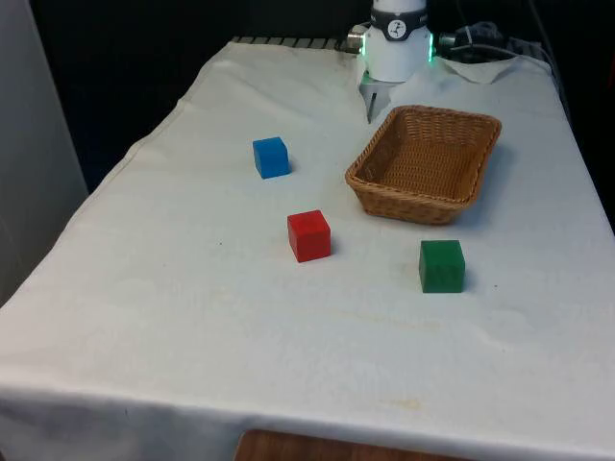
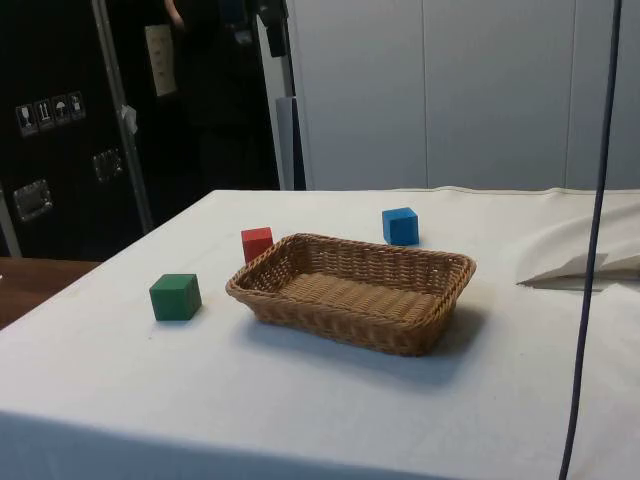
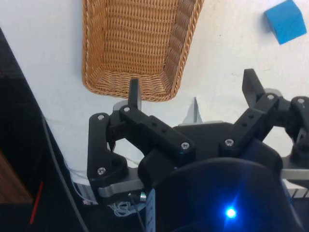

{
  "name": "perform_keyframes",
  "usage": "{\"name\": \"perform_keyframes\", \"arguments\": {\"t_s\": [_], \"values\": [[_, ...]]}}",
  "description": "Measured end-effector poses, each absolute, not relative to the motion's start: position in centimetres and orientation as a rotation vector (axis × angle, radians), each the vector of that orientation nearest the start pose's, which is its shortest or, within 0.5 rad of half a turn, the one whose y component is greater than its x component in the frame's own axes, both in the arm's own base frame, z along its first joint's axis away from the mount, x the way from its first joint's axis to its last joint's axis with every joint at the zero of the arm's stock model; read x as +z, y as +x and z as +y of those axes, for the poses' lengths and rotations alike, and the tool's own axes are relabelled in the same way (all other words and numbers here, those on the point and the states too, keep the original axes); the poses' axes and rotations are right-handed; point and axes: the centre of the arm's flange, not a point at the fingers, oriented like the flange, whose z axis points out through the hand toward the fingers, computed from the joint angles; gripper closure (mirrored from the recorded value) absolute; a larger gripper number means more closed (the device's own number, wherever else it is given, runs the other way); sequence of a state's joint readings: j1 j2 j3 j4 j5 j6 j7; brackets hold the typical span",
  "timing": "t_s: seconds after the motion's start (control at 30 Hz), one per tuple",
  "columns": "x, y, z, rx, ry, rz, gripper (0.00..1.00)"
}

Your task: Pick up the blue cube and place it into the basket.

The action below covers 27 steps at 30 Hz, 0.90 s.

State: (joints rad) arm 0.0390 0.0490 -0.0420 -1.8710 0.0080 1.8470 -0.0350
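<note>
Reaching comes first: the gripper (image 3: pixel 193 92) hangs with fingers spread wide and nothing between them, above the cloth (image 1: pixel 240 327) near the basket's (image 1: pixel 368 184) end. In the front view the blue cube (image 1: pixel 271 157) sits at ten o'clock from the basket, well apart from it and from the red cube (image 1: pixel 308 235). I judge it best to centre over the blue cube, square the fingers to two flat faces, then descend straight.

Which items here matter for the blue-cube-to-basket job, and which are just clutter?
Job:
blue cube, on the cloth, untouched
basket, nothing in it
gripper, fingers wide apart, holding nothing

Lying about:
red cube
green cube
</note>
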Motion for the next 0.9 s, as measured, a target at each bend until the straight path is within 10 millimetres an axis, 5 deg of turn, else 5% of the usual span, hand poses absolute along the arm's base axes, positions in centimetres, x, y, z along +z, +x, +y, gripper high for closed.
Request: {"name": "perform_keyframes", "arguments": {"t_s": [0.63, 0.9], "values": [[46.8, 52.1, -1.1, 0.036, -3.163, -0.059, 0.0], [45.8, 50.2, -3.2, 0.009, -3.156, -0.07, 0.0]]}}
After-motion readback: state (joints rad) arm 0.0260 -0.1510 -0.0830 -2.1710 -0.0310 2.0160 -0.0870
